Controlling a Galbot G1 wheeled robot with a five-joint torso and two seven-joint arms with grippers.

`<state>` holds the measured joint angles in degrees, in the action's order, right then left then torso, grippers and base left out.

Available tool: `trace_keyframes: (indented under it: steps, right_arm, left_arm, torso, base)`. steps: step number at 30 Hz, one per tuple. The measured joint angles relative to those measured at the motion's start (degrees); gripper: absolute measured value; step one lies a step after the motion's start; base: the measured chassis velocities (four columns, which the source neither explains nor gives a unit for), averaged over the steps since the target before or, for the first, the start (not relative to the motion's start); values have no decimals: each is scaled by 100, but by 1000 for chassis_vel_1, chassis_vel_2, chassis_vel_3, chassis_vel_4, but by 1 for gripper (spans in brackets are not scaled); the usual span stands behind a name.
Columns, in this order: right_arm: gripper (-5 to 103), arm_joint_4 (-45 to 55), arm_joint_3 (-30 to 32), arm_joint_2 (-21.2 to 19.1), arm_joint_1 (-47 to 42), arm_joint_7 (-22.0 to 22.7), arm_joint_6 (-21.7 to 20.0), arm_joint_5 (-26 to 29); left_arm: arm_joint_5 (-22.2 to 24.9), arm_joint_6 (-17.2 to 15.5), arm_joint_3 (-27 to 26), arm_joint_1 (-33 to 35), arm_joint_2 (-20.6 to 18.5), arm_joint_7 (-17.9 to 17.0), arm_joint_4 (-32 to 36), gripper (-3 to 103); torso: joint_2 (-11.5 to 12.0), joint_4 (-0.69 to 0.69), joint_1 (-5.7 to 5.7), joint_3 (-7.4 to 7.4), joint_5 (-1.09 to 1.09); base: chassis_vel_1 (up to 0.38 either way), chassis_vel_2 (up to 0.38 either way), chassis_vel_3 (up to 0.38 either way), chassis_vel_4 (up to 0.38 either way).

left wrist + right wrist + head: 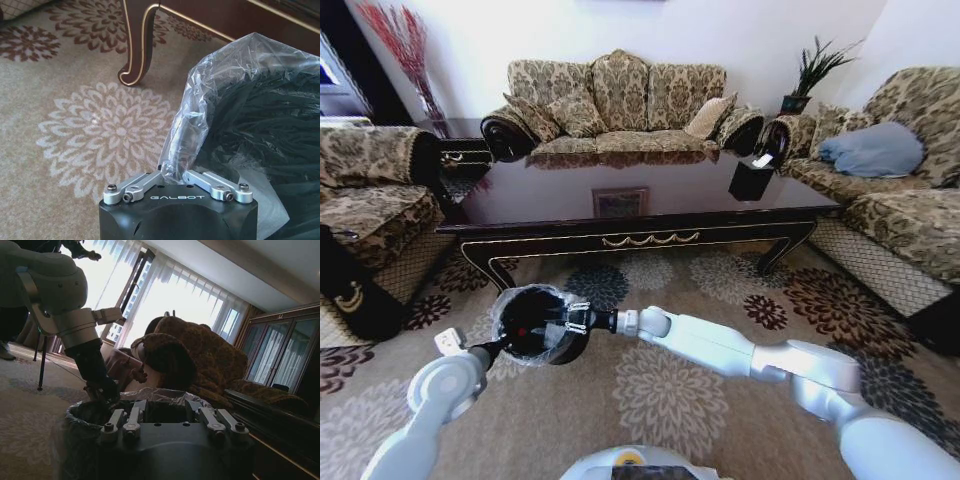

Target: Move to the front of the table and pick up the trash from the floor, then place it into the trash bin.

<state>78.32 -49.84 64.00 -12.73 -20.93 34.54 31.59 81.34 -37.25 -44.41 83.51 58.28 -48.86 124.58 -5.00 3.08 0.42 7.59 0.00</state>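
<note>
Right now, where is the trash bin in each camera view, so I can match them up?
Head view: trash bin on the carpet, lower left, between both grippers.
Left wrist view: its bag-lined rim just beyond the left gripper.
Right wrist view: rim behind the fingers.
Shared landmark: the table.

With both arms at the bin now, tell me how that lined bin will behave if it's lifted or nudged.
The trash bin probably lifts easily: it looks small and thin-walled. Its clear liner is crinkly and loose, so it may slip or bunch under a grip rather than hold firm. The left gripper pinches the rim on one side and the right gripper sits opposite, so a one-sided lift would likely tilt it.
</note>
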Motion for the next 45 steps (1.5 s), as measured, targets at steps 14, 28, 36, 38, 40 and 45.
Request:
trace_keyframes:
  steps: [14, 28, 36, 38, 40, 45]
  right_arm:
    - [94, 339, 1935, -993, -1157, 2164, -584, 523]
    - [100, 587, 3794, -1558, -2617, 3823, -1445, 174]
    - [100, 657, 4404, -1556, -3340, 3712, -1300, 55]
    - [100, 658, 4428, -1553, -3378, 3712, -1294, 40]
    - [100, 658, 4432, -1552, -3384, 3712, -1292, 29]
    - [100, 671, 4435, -1544, -3378, 3723, -1290, 8]
  left_arm:
    - [-62, 136, -617, 960, 258, -630, 676, 0]
    - [104, 321, -534, 1541, 878, -1245, 225, 0]
    - [-196, 524, -508, 1309, 1223, -970, -437, 0]
    - [-218, 523, -479, 1313, 1276, -991, -442, 0]
    - [-224, 526, -468, 1314, 1289, -1024, -441, 0]
    - [-187, 556, -477, 1301, 1235, -1147, -353, 0]
  torso:
    - [0, 2, 0, 0, 1]
    - [0, 0, -1, -1, 2]
    - [0, -1, -1, 0, -1]
    - [0, -1, -1, 0, -1]
    - [0, 0, 0, 0, -1]
    - [0, -1, -1, 0, -1]
  base:
    - [0, 0, 0, 0]
    - [0, 0, 0, 0]
    - [0, 0, 0, 0]
    - [0, 0, 0, 0]
    - [0, 0, 0, 0]
    - [0, 0, 0, 0]
